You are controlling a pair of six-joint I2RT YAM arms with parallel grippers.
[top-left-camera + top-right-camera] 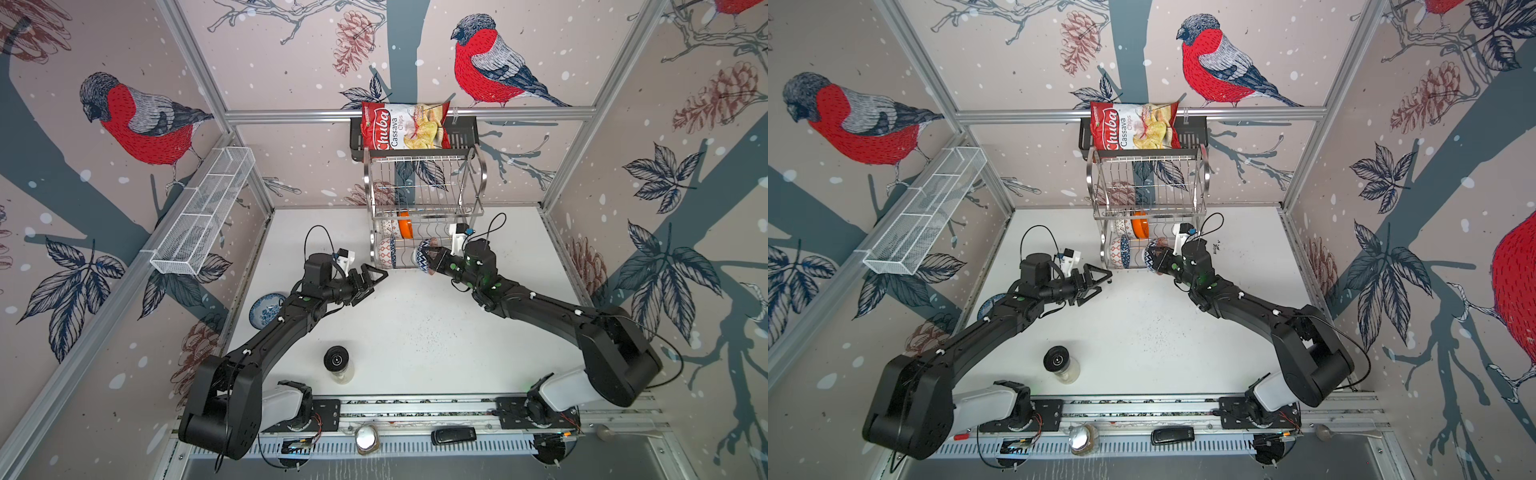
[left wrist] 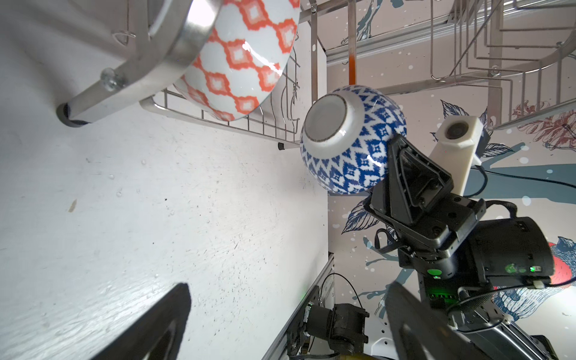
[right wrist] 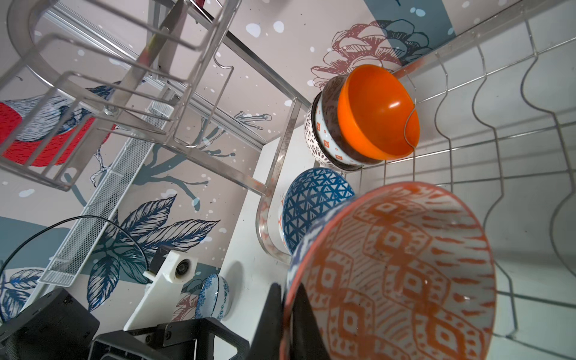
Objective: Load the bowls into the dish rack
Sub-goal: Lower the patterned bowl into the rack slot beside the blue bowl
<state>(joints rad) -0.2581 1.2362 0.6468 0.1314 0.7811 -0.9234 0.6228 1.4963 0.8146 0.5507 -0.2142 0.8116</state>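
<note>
My right gripper is shut on the rim of a bowl, blue-patterned outside and orange-patterned inside. It hangs on edge at the front of the dish rack's lower tier. A red-orange patterned bowl stands on edge there. Behind it the plain orange bowl nests with two patterned ones. The blue-white floral bowl sits on the table at left. My left gripper is open and empty near the rack's front left leg.
A black-lidded jar stands near the table's front. A chips bag lies in a black basket above the rack. A long white mesh tray hangs on the left wall.
</note>
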